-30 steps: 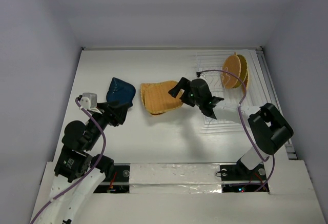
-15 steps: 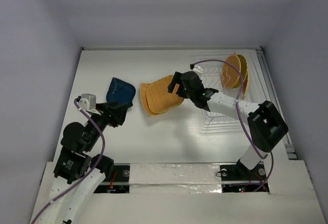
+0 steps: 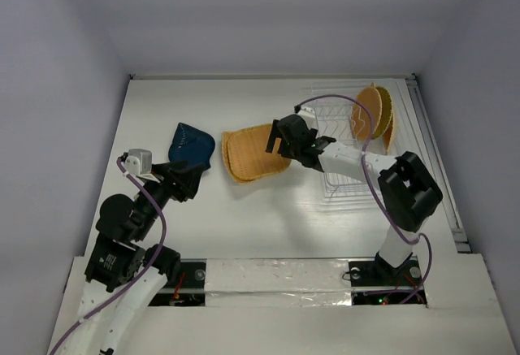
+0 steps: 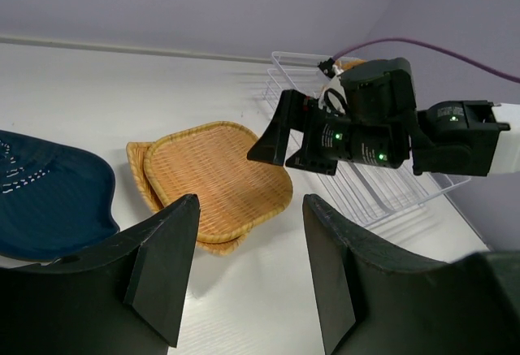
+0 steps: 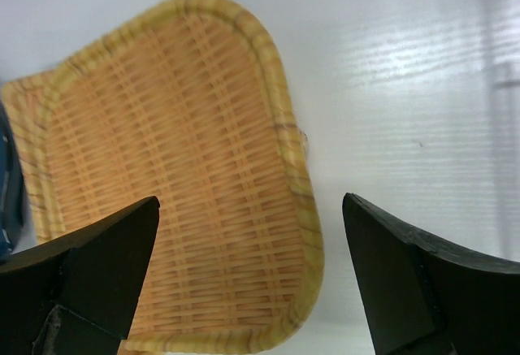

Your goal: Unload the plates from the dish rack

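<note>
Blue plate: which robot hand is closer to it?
Left. The left hand sits just at the blue plate's near edge. The right hand is farther away, open above the orange plates.

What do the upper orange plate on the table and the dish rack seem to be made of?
The upper orange plate looks like woven wicker, or plastic moulded to imitate it: crossing strands and a braided rim, matte finish. The dish rack looks like thin white-coated metal wire in a grid; plastic cannot be excluded.
</note>
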Tool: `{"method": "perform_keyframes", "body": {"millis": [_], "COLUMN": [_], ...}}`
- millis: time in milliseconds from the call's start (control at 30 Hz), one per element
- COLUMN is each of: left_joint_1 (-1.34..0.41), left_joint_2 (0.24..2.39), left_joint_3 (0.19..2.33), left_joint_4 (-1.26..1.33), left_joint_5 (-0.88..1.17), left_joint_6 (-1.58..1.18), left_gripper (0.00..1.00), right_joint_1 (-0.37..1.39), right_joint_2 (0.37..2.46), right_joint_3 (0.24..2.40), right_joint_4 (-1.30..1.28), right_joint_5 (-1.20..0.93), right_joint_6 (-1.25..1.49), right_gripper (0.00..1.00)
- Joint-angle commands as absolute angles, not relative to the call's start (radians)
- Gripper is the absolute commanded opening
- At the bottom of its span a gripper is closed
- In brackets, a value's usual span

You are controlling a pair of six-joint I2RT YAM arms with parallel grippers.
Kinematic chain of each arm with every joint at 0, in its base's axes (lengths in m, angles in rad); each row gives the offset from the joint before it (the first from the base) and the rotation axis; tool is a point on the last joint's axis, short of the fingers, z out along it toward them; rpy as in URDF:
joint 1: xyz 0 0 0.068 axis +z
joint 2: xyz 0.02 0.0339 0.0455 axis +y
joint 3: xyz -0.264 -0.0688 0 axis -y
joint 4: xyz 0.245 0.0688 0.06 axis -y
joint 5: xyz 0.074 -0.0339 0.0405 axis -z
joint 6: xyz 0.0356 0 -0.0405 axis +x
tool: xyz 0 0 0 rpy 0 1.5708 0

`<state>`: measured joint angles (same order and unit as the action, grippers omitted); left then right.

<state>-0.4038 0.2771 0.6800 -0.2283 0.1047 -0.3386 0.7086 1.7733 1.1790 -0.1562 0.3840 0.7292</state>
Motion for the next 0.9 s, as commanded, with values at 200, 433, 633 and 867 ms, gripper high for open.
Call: {"method": "perform_keyframes", "body": {"millis": [200, 433, 633, 867], "left_joint_1": [-0.400, -0.400, -0.400, -0.400], "left_joint_2": [0.267, 0.270, 0.265, 0.258], "left_joint_3": [0.670, 0.670, 0.670, 0.673], "left_joint_4": [-0.178, -0.176, -0.176, -0.184], "left_joint_5": [0.121, 0.120, 0.120, 0.100], "left_joint_6": [-0.342, -0.341, -0.339, -0.339], "left_gripper": [0.51, 0.49, 0.08, 0.16], "right_joint_1": [0.726, 0.605, 0.283, 0.112], "right_joint_2": [1.580, 1.339, 1.226, 1.357], "right_joint_3": [1.250, 1.224, 1.150, 1.239], "right_joint_4": [-0.135, -0.235, -0.262, -0.291], "right_joint_5": [0.452, 0.607, 0.477, 0.361], "right_joint_6": [0.597, 0.442, 0.371, 0.313], "right_gripper": [0.91, 0.00, 0.21, 0.57]}}
